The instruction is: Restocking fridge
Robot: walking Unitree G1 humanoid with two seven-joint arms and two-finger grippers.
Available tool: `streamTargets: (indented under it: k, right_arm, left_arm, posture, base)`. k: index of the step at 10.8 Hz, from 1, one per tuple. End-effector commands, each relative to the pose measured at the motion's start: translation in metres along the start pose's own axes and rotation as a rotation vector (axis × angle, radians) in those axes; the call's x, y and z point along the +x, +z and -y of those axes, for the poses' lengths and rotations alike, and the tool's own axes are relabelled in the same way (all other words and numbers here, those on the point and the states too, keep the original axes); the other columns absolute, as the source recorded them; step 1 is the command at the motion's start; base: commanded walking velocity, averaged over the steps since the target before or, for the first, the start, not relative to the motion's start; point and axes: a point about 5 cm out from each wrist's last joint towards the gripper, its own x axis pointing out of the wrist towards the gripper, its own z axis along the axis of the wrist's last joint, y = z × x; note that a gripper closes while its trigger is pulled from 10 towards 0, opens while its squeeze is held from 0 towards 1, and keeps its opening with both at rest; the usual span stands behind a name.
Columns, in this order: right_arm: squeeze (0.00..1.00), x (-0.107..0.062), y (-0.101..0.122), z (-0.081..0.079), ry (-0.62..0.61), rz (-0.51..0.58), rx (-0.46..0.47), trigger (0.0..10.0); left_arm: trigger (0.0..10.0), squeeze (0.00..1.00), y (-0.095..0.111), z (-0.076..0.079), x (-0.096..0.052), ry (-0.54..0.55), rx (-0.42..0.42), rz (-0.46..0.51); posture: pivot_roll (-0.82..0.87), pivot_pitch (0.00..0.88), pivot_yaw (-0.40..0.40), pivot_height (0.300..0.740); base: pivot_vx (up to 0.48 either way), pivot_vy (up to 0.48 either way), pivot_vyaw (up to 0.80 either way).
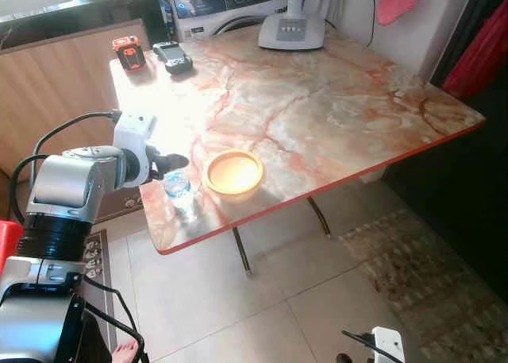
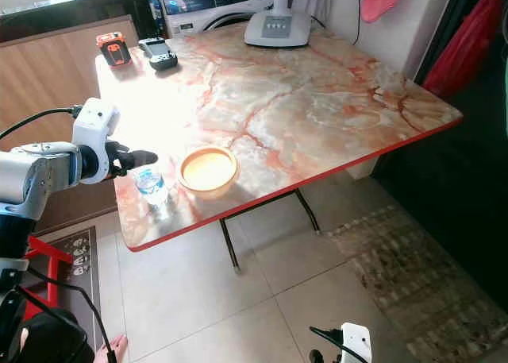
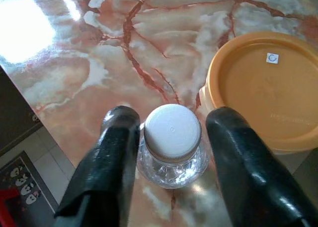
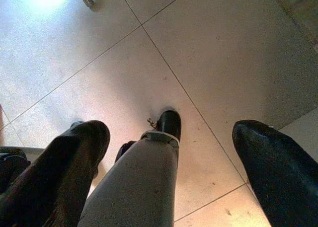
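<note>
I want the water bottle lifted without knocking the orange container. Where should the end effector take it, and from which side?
Grip the water bottle around the neck just under its white cap, coming from the table's near-left edge as the left end effector does: it stands upright, and the orange container sits close beside it.

Water bottle [image 3: 172, 140]: small, clear plastic, white screw cap on; upright near front-left corner of marbled surface [image 1: 317, 101]. Container [image 1: 233, 173]: round, shallow, orange lid closed, small sticker on top; flat, just beside bottle.
</note>
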Motion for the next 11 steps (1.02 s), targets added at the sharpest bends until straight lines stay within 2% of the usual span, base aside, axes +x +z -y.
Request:
streamTargets:
  k: [1,8,11]
  right_arm:
    - [0.00,0.000,-0.003,0.000,0.003,-0.017,0.002,10.0]
    - [0.00,0.000,-0.004,0.000,0.003,-0.023,-0.002,10.0]
    - [0.00,-0.001,-0.004,0.001,0.005,-0.024,-0.003,10.0]
  left_arm:
    - [0.0,0.00,-0.004,-0.005,-0.002,0.028,-0.014,-0.012]
    - [0.0,0.00,-0.011,-0.002,0.000,0.017,-0.046,-0.028]
    - [0.0,0.00,-0.003,-0.012,-0.004,0.104,-0.072,0.034]
  posture:
    - [0.14,0.071,0.034,0.740]
    - [0.13,0.074,0.033,0.740]
    - [0.13,0.072,0.031,0.740]
  base:
    - [0.000,0.000,0.00]
    - [0.000,0.000,0.00]
    - [0.000,0.000,0.00]
